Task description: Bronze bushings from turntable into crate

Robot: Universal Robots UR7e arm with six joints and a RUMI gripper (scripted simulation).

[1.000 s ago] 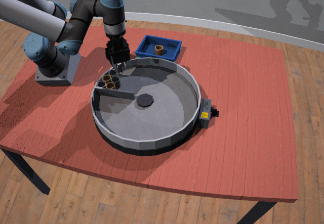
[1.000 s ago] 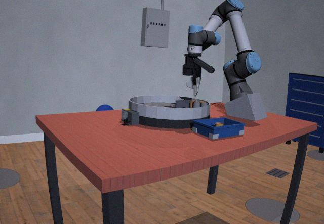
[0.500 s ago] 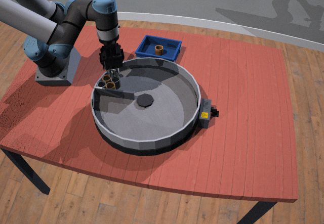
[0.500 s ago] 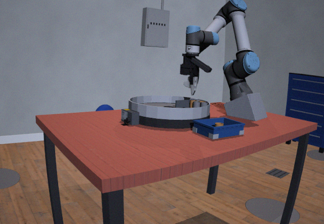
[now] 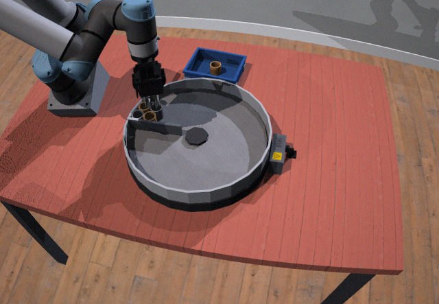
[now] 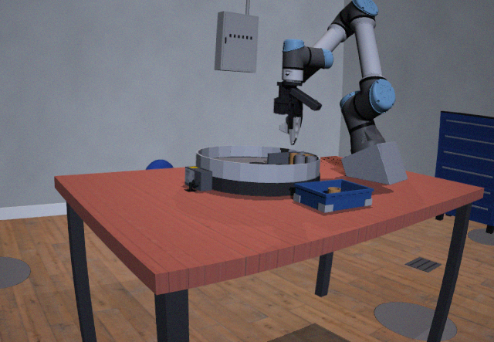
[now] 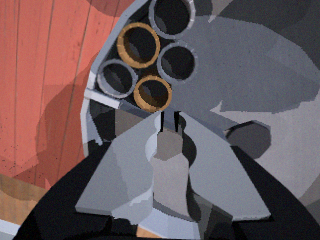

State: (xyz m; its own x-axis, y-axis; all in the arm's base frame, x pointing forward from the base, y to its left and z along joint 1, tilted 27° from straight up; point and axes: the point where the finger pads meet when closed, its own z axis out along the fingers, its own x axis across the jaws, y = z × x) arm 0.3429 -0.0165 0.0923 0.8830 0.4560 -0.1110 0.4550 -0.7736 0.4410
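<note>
The fingers [image 5: 156,101] [image 6: 296,129] are hovering over the turntable [image 5: 198,196] [image 6: 255,171] [image 7: 84,122], pointing downward and clenched nearly tip to tip (nothing is sitting between them). Below, two bronze bushings are standing upright in a tight cluster with three steel ones: the nearer bronze bushing [image 5: 149,119] [image 7: 153,109] is sitting beside the straight divider [image 5: 159,127] [image 6: 278,157] [image 7: 135,109], while the farther bronze bushing [image 5: 143,108] [image 7: 121,47] is standing near the outer wall. One steel bushing [image 5: 138,114] [image 7: 117,95] is occupying the corner between wall and divider, another steel bushing [image 5: 158,112] [image 7: 160,62] is standing on the side toward the middle, and a third steel bushing [image 7: 172,36] is standing at the end away from the divider (the top view is hiding it behind the gripper). A third bronze bushing [image 5: 215,69] [image 6: 334,190] is already resting upright inside the blue crate [image 5: 209,77] [image 6: 347,201], which is sitting beside the turntable on the red counter [image 5: 319,187] [image 6: 223,226] [image 7: 45,50].
</note>
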